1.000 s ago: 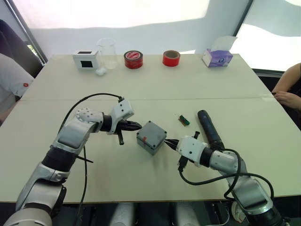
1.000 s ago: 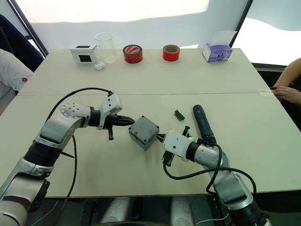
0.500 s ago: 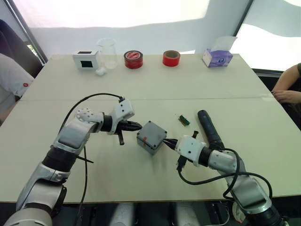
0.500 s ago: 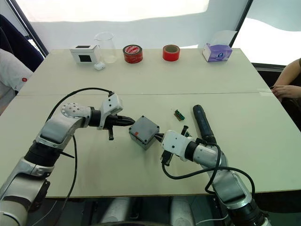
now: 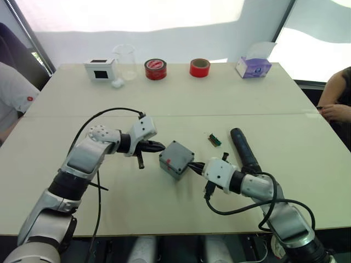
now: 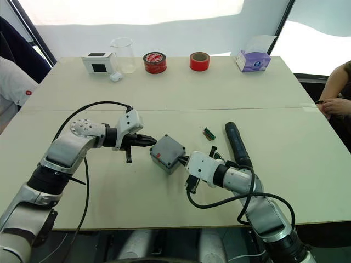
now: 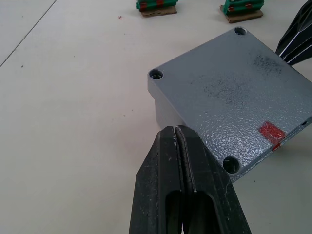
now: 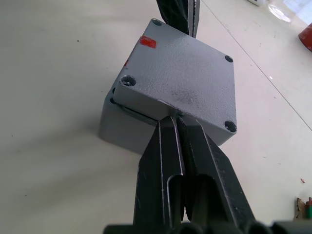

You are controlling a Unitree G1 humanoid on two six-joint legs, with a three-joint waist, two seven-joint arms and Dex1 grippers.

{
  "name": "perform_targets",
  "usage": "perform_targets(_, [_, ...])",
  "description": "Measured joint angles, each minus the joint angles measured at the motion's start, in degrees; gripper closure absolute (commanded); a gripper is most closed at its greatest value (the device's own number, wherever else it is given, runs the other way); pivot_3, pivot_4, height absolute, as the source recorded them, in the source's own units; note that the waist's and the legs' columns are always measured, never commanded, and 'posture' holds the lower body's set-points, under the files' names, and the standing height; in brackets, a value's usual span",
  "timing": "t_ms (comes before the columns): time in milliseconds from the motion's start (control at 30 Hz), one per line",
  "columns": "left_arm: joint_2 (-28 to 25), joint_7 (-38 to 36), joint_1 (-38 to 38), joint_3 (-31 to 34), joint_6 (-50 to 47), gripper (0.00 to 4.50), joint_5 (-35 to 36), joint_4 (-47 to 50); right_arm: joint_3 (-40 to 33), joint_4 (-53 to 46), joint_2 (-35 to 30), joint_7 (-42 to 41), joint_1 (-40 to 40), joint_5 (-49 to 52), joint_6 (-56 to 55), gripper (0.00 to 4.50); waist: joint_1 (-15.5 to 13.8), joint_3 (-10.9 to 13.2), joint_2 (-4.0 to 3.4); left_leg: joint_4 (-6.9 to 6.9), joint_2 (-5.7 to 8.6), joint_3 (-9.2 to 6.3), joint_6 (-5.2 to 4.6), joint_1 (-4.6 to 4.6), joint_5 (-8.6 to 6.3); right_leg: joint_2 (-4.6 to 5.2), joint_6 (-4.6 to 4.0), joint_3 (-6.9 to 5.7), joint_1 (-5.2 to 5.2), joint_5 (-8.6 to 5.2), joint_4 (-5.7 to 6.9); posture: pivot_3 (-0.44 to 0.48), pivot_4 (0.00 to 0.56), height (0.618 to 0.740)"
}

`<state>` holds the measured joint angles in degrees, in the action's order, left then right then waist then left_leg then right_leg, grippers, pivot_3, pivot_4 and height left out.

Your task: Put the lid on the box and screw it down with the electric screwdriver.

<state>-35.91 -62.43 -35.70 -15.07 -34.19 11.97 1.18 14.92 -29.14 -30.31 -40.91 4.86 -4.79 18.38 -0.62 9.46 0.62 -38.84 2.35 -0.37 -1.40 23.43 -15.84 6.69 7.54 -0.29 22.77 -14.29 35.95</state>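
The lid (image 8: 181, 83) already sits on the box (image 8: 122, 124), near the front middle of the table (image 5: 164, 93), but it is askew: in the right wrist view one lid corner overhangs the wall below and a dark seam shows under its edge. The step in hand looks like squaring the lid before any screwing.

The right gripper (image 5: 196, 165), fingers pressed together and holding nothing, has its tips touching the lid's near edge. The left gripper (image 5: 157, 146), also closed and empty, points at the opposite side, its tips just beside the lid. To do this well, the two should probably push lightly from opposite sides, so the box is braced and does not slide on the smooth table. Pushes should be short and low on the lid's rim, until the overhanging corner lines up with the wall beneath. Too hard a shove from one side alone would likely turn the whole box.

Just beyond the right arm lies the screwdriver (image 5: 244, 149), untouched, with a small green part (image 5: 214, 139) beside it. Far back stand a white box (image 5: 100, 69), a clear beaker (image 5: 125, 61), two red tape rolls (image 5: 156, 69) and a tissue box (image 5: 253, 67).

Whether screws sit in the four corner holes cannot be made out. The box's inside is hidden by the lid. The screwdriver's tip is covered by the right arm.
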Motion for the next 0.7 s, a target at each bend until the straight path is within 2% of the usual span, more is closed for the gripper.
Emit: perform_targets(700, [-0.4, 0.0, 1.2, 0.0, -0.4, 4.50, -0.3, 2.0, -0.1, -0.4, -0.9, -0.5, 0.1, 1.7, 1.1, 4.45, -0.1, 0.0, 0.00, 0.01, 0.00, 0.00, 0.00, 0.00, 0.00, 0.01, -0.05, 0.00, 0.00, -0.03, -0.01, 0.000, 0.150, 0.740])
